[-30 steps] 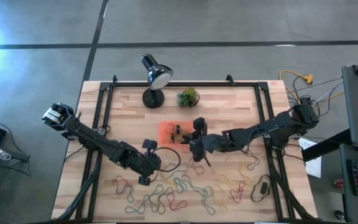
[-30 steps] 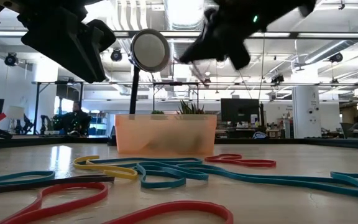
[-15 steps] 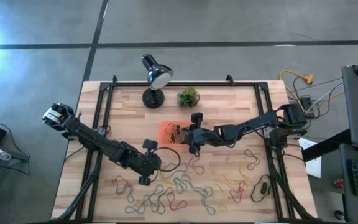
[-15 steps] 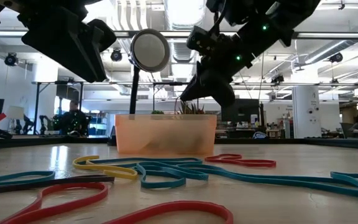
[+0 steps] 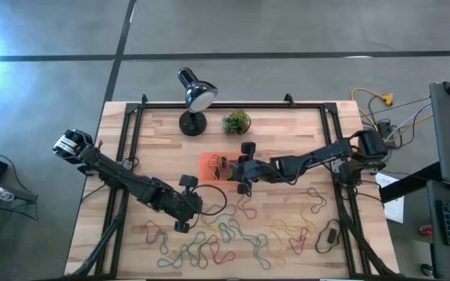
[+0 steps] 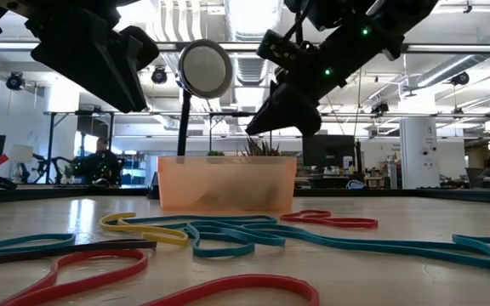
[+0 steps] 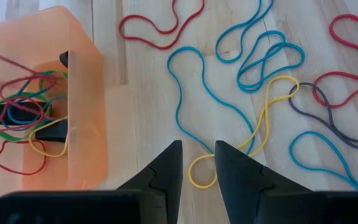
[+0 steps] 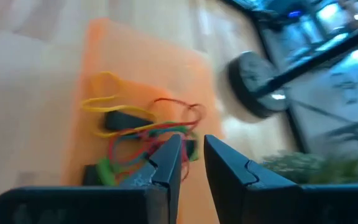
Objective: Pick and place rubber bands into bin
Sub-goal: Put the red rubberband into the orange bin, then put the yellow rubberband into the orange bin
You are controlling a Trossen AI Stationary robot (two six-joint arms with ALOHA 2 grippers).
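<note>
The orange bin (image 5: 209,160) stands at the table's middle, with red, green and yellow rubber bands (image 8: 142,134) lying in it. Just above its right end my right gripper (image 5: 237,176) slants down, open (image 8: 192,152), with nothing between its fingers. In the low view that gripper (image 6: 258,127) hangs above the bin (image 6: 226,183). Many more rubber bands (image 5: 225,238) lie spread along the table's near part. My left gripper (image 7: 197,158) is open too. It hovers above a yellow band (image 7: 263,118), on the near side of the bin (image 7: 79,124).
A black desk lamp (image 5: 194,97) and a small potted plant (image 5: 237,122) stand beyond the bin. A black cable loop (image 5: 216,199) hangs off my left arm. A small black object (image 5: 330,234) lies near the right rail. Black frame rails run along the table's sides.
My right gripper has gone toward the table's far edge and a little left. It has sunk and now stands just above the bin's right end. It has kept still for the last half second.
</note>
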